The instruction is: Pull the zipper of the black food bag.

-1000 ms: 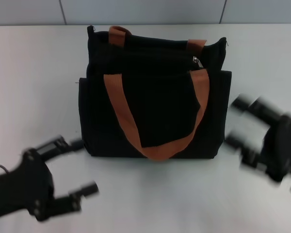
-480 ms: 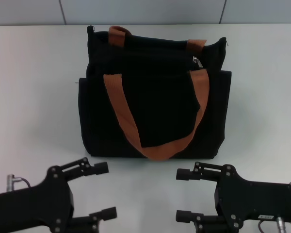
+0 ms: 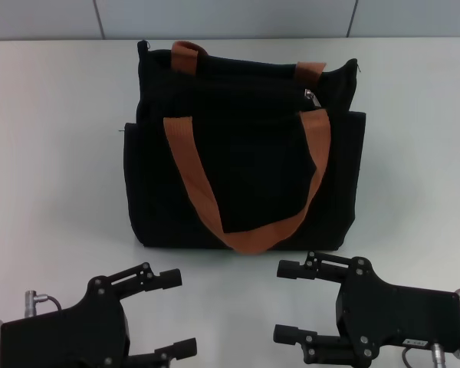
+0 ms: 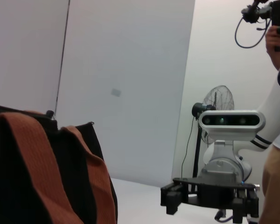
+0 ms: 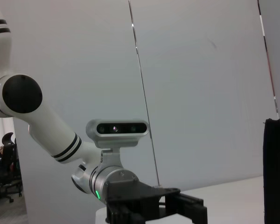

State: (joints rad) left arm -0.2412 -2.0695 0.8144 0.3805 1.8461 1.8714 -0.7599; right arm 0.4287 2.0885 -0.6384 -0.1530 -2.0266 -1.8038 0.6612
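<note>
The black food bag stands upright at the middle of the white table, with its orange-brown strap handles hanging down its front. The silver zipper pull lies at the right end of the top zip track. My left gripper is open and empty in front of the bag at the lower left. My right gripper is open and empty in front of the bag at the lower right. Both are apart from the bag. The bag's side shows in the left wrist view, and its edge in the right wrist view.
The white table stretches to both sides of the bag, with a pale wall behind it. The left wrist view shows the right arm's gripper, a fan and a person with a camera beyond.
A second ago both arms were blurred beside the bag. They have drawn back toward the table's front edge, and both grippers now face each other in front of the bag.
</note>
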